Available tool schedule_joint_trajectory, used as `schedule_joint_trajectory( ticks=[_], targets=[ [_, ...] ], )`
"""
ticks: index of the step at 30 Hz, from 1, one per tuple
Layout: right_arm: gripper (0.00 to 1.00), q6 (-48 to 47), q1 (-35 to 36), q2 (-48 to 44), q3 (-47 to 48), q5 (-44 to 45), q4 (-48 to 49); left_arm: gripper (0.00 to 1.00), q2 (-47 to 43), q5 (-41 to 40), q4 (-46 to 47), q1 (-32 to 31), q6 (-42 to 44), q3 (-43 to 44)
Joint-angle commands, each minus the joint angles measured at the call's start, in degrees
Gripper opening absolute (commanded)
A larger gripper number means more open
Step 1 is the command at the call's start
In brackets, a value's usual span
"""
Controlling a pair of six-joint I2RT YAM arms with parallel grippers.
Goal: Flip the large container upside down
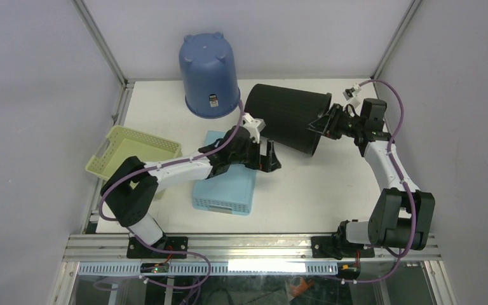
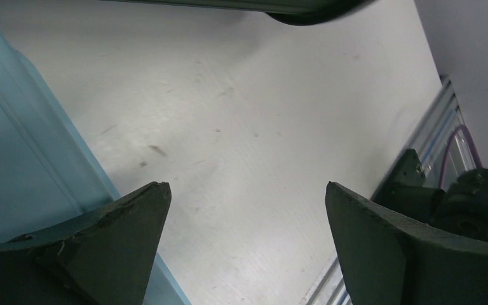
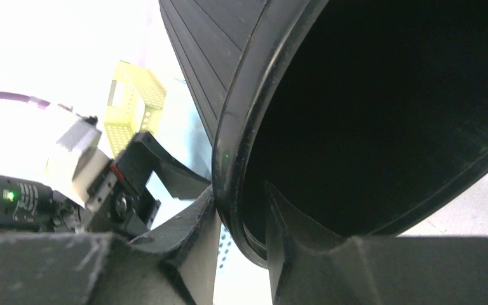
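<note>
The large container [image 1: 286, 117] is a black ribbed bin lying tilted on its side at the back middle of the table, mouth facing right. My right gripper [image 1: 322, 127] is shut on its rim. In the right wrist view one finger [image 3: 197, 219] presses the outside of the rim [image 3: 225, 140] and the other finger [image 3: 292, 216] sits inside the dark mouth. My left gripper [image 1: 271, 159] hangs open below the bin's left side, holding nothing. In the left wrist view its fingers [image 2: 121, 222] stand wide apart over bare table, with the bin's edge [image 2: 311, 9] at the top.
A blue bucket [image 1: 208, 73] stands upside down at the back left. A light blue basket [image 1: 225, 184] lies under the left arm, its edge [image 2: 13, 127] beside the left fingers. A pale yellow-green basket [image 1: 133, 149] sits at the left edge. Frame posts stand at the corners.
</note>
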Motion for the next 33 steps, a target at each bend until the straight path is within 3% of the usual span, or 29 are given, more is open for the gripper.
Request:
schedule_joint_trajectory(
  ticks=[1, 4, 10, 21, 28, 33],
  targets=[
    [0.32, -2.03, 0.2, -1.18, -0.15, -0.09, 0.4, 0.99, -6.0, -7.65, -6.31, 5.35, 1.16, -2.54],
    [0.34, -2.28, 0.21, -0.91, -0.41, -0.58, 0.31, 0.99, -8.24, -5.53, -8.0, 8.16, 1.73, -1.21],
    [0.46, -2.03, 0.2, -2.06, -0.01, 1.71, -1.03, 0.99, -9.68, -2.09, -11.15, 10.84, 2.02, 10.57],
    [0.65, -1.03, 2.15, -6.78, 6.97, 21.66, -11.23, 0.99, 6.32, -0.77, -11.84, 21.02, 0.91, 30.58],
    [0.61, -1.1, 8.14, -4.04, 13.46, 35.81, -15.51, 0.99, 15.74, 7.78, -6.74, 25.07, -1.64, 36.16],
    [0.4, -0.5, 9.21, -0.47, 14.78, 37.06, -13.63, 0.99, 19.0, 13.33, -1.34, 25.9, -3.37, 36.02]
  ],
)
